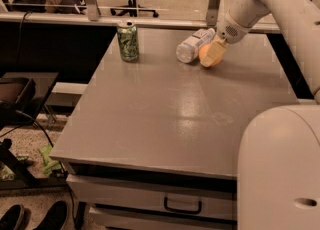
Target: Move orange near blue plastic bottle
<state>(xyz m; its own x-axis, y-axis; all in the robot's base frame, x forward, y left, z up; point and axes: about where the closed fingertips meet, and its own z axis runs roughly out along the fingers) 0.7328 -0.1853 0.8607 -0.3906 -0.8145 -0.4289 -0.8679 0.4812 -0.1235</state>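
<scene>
One orange [204, 56] on far right of grey table [165, 119], just beside toppled blue plastic bottle [194, 45]. Gripper [214, 52] low against orange (holding or released: cannot tell). Fruit probably light, firm, prone to rolling; best gripped across widest middle.

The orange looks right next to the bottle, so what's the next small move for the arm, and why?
Probably release: open the end effector and lift it straight up. I cannot tell whether it is still holding or has released the orange, which seems to rest on the table right beside the lying bottle, so it looks near enough. Pulling sideways might roll the orange away.
</scene>
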